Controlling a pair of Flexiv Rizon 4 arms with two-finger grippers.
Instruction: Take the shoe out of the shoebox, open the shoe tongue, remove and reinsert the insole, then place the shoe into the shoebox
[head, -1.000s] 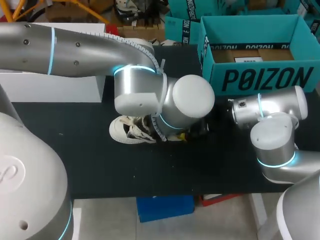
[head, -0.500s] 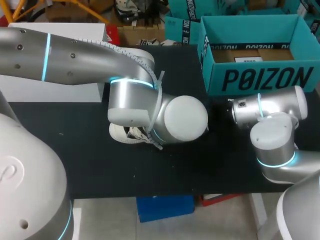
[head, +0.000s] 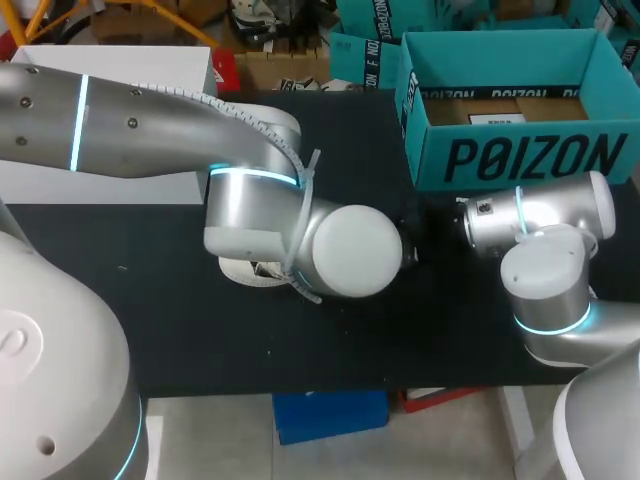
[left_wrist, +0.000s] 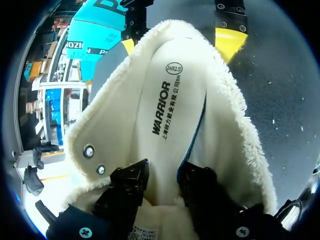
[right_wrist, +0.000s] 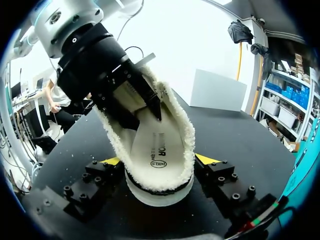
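Left arm: comes in from the left, wrist bent down over the shoe.

Left gripper: sunk into the shoe's opening, at the front end of the insole. Whether it is clamped on the insole cannot be told.

Shoe: fleece-lined, out of the box, set sole down at the middle of the black table. Its long axis is laid across the table, toe to the left, heel to the right. The insole is seen inside, one long edge slightly lifted.

Right gripper: closed on the shoe's heel, a yellow tip pressed to each side.

Shoebox: open, at the far right, well apart from the shoe.

Judgement: the insole runs from the left gripper toward the heel. The left arm is judged the nearer for drawing it out, the right serving as brace.
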